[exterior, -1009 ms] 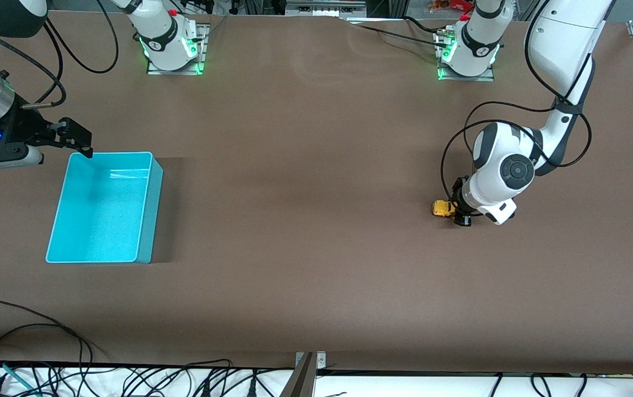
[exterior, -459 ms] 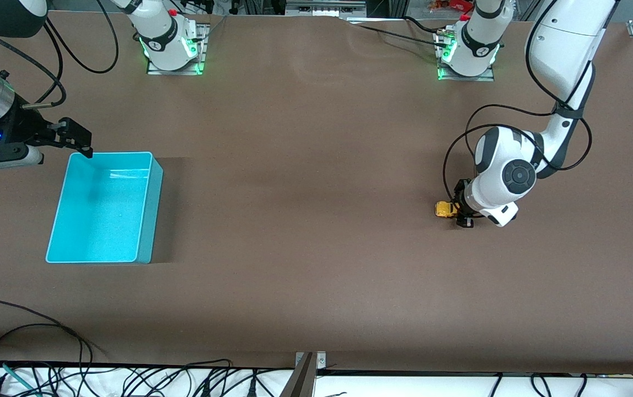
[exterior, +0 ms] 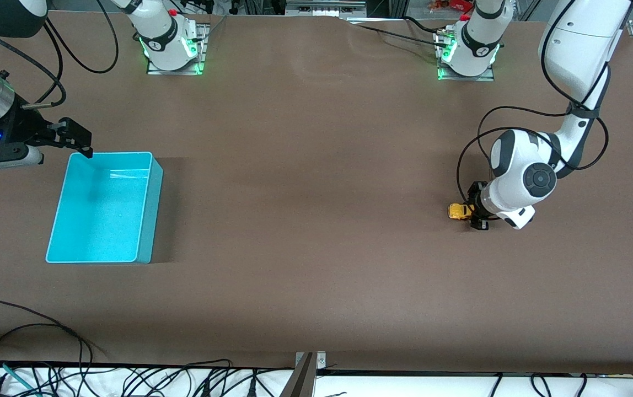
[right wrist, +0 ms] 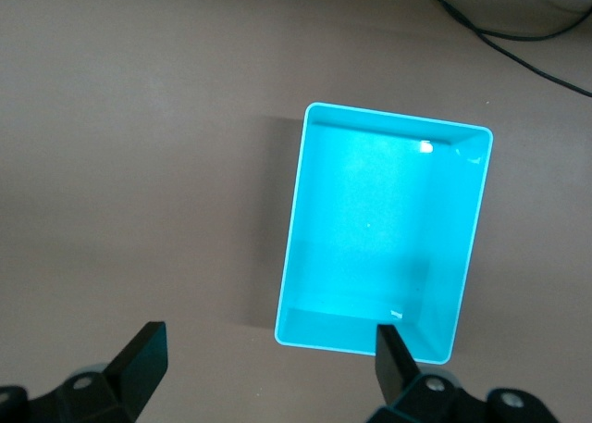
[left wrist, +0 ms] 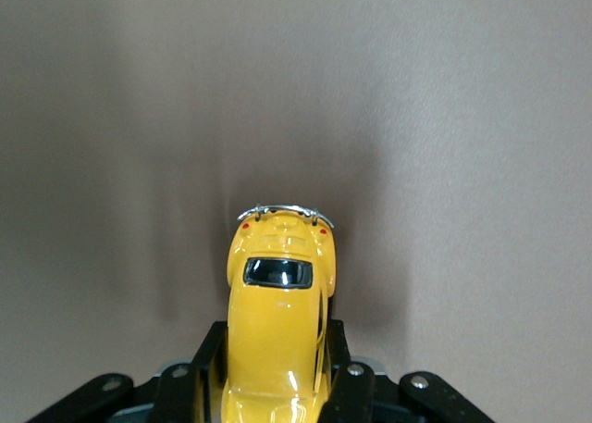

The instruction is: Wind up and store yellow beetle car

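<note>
Left gripper [exterior: 472, 215] low at the left arm's end of the table [exterior: 316, 220], clamped on the yellow car [exterior: 460, 212], wheels apparently down: likely for the pull-back wind. Right gripper [exterior: 76, 140] waits spread wide above the empty turquoise bin [exterior: 151, 209], well apart. Nothing lies between car and bin.

- Readable text, labels, brands, numbers, signs: I find none in any view.
- Yellow beetle car [left wrist: 280, 321] clamped in my left gripper [left wrist: 270, 386]: plain body, no lettering or plate that I can read.
- Turquoise bin [right wrist: 383, 233] below my right gripper [right wrist: 268, 372]: unmarked walls and floor.
- My arm housings: no legible marking.
</note>
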Controlling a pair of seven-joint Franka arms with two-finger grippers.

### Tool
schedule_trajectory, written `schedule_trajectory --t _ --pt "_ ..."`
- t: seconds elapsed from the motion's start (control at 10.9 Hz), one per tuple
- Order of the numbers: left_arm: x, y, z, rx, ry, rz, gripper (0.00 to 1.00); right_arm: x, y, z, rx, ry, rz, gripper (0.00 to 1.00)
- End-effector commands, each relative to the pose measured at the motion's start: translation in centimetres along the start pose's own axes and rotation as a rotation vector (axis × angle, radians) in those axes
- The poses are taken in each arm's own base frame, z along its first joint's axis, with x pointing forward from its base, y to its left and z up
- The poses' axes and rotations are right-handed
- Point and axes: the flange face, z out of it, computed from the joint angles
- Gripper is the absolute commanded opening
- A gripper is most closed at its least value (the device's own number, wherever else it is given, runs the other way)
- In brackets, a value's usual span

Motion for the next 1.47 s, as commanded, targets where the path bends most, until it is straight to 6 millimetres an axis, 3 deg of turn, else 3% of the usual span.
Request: schedule_trajectory --t 0.0,0.83,1.1,1.38 --pt "2.5 0.9 3.2 0.014 0.003 0.058 0.00 0.3 0.1 -0.5 0.012 0.004 -0.001 1.00" --pt "9.1 1.0 5.2 0.027 0.063 0.051 0.00 0.3 0.1 -0.5 0.012 0.004 -0.001 1.00" --pt "9.9 1.5 5.9 0.028 0.062 0.037 0.00 0.3 0.1 -0.5 0.012 0.004 -0.001 1.00" --pt "11.5 2.0 5.4 0.012 0.060 0.012 0.00 0.3 0.1 -0.5 0.012 0.004 -0.001 1.00"
